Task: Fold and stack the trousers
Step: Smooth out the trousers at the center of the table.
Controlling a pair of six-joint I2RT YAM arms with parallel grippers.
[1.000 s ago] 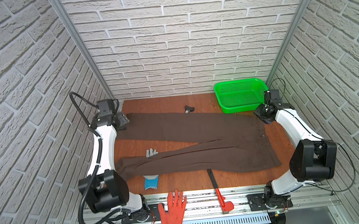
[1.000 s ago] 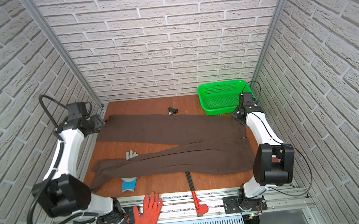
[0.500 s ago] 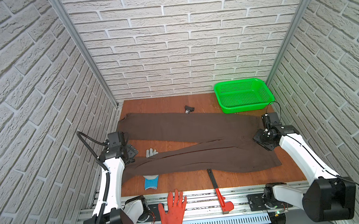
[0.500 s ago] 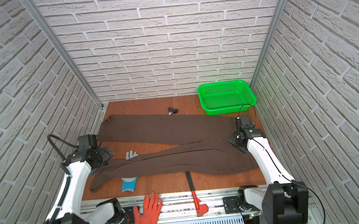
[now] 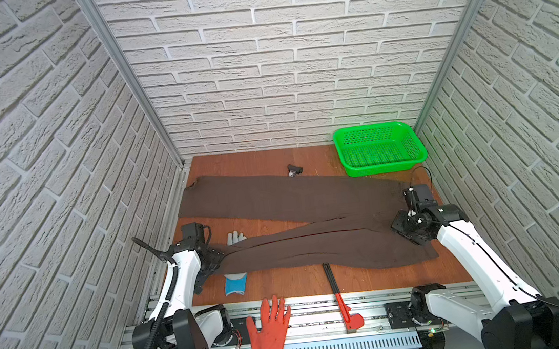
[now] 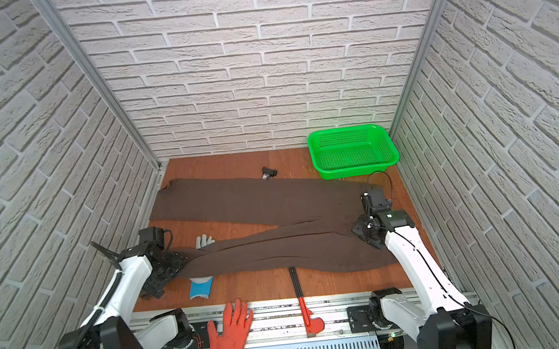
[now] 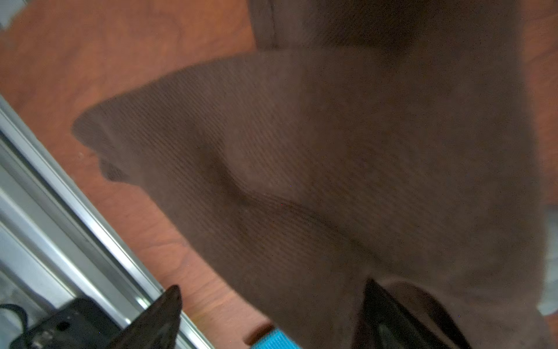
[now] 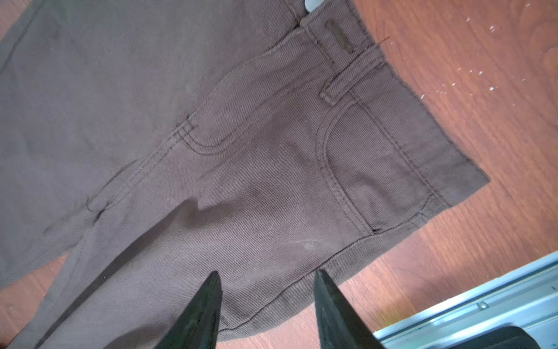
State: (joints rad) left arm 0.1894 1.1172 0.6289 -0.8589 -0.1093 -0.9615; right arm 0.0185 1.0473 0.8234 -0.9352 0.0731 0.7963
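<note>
Pale brick-patterned walls (image 5: pixel 296 74) close in three sides, meeting at slanting aluminium posts (image 5: pixel 126 78). The wooden tabletop (image 6: pixel 227 166) is reddish-brown in both top views and evenly lit, with an aluminium rail along its near edge. Beyond the right fingers (image 8: pixel 205 308) bare wood carries white specks, and an aluminium rail (image 8: pixel 483 302) runs near them. Such a rail also passes beside the left fingers (image 7: pixel 163 314).

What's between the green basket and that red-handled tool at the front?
Only the brown trousers, lying across the wooden table; both top views show it.
</note>
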